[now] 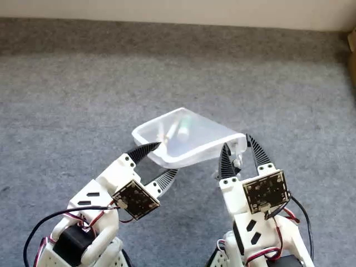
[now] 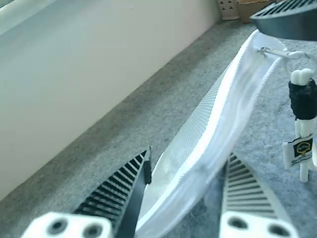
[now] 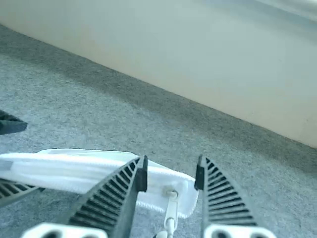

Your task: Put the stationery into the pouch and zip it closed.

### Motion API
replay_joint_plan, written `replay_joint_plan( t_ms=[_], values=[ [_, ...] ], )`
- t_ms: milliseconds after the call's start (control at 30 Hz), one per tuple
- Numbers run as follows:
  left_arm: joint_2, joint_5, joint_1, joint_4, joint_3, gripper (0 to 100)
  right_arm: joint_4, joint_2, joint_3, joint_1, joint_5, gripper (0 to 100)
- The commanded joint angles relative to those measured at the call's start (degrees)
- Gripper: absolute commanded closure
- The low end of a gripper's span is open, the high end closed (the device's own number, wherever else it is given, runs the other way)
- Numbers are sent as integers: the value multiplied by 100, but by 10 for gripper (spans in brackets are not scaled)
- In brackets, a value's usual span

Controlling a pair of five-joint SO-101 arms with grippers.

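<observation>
A translucent white pouch [image 1: 192, 142] lies in the middle of the grey carpet, with a pen [image 1: 171, 133] and a pale green item [image 1: 187, 120] showing through it. My left gripper [image 1: 168, 158] is open at the pouch's near left edge. In the left wrist view the pouch edge [image 2: 208, 129] runs between the left gripper [image 2: 188, 158] fingers. My right gripper [image 1: 237, 140] is open at the pouch's right corner. The metal zipper pull [image 3: 171, 196] hangs between the right gripper [image 3: 171, 166] fingers. A black and white cord with a tag [image 2: 302, 104] dangles from that corner.
Grey carpet [image 1: 83, 83] surrounds the pouch on all sides. A pale wall [image 1: 178, 11] runs along the far edge. A brown box corner [image 1: 352, 50] sits at the far right.
</observation>
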Motion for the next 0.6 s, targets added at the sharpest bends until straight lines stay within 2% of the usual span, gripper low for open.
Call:
replay_joint_plan(
  t_ms=[0, 167, 367, 567],
  values=[
    [-101, 176, 110, 369, -303, 758, -224, -31, -259, -75, 79, 854],
    [-101, 492, 110, 932, -796, 757, -224, -31, -259, -75, 79, 854],
    [-101, 536, 110, 1002, -831, 720, -224, -31, -259, -75, 79, 854],
    [-101, 1099, 66, 1424, -1209, 684, -224, -31, -259, -75, 79, 854]
  ],
)
